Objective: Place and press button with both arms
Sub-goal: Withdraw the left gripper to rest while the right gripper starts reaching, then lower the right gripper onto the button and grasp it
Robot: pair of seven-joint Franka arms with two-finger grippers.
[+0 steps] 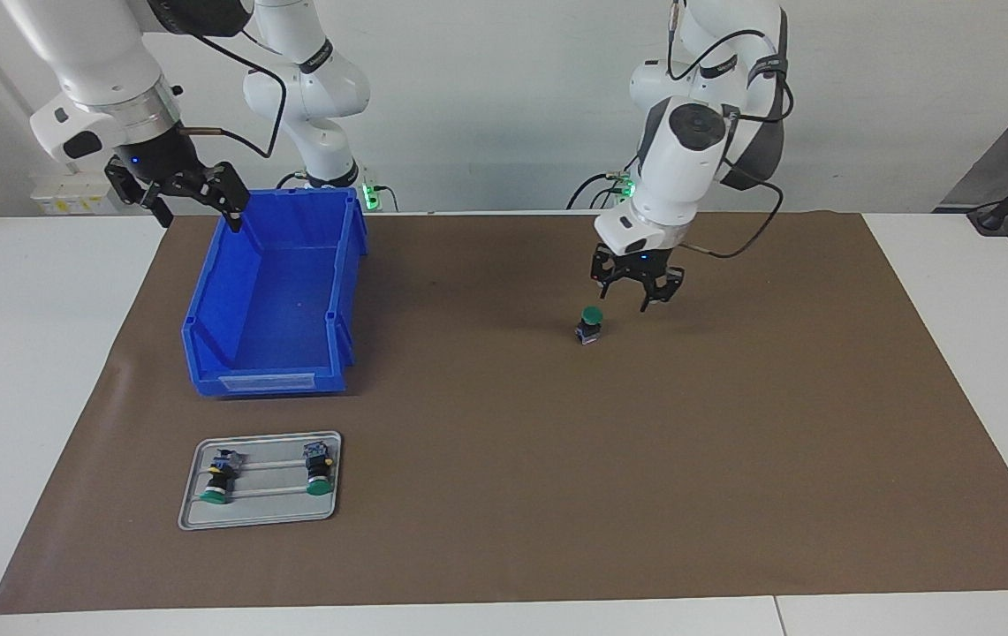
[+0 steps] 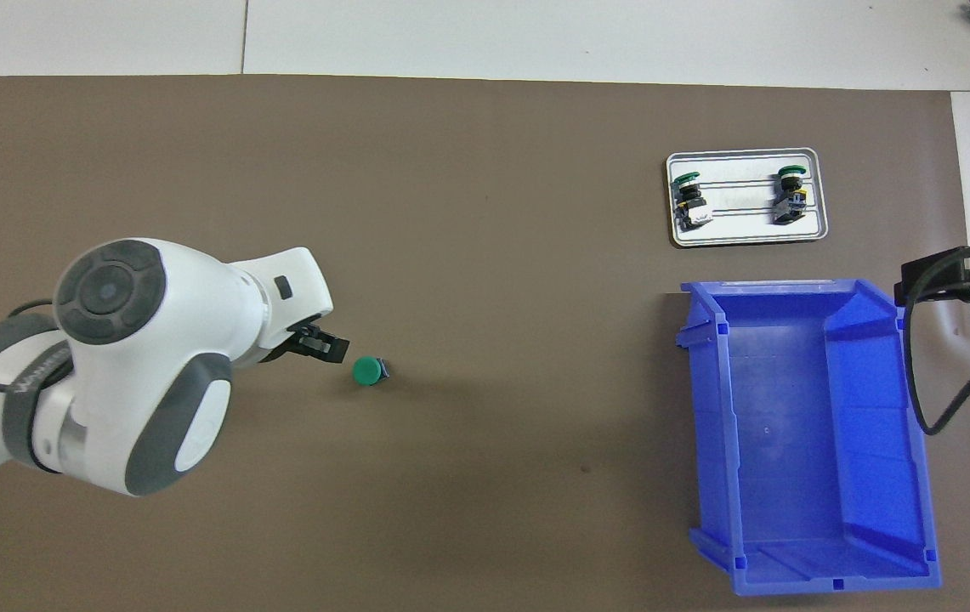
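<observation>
At centre frame the green-capped button (image 1: 590,323) stands upright on the worktop's brown mat. My left end effector (image 1: 638,287) hangs spread wide, empty, just above it. My right end effector (image 1: 178,190), also wide, waits upper left. An off-centre press could topple the button.

A robotics lab: two white jointed robot arms (image 1: 680,150) bolted at a white counter (image 1: 35,353) with a brown paper mat (image 1: 557,459), cabling along a bare wall.
</observation>
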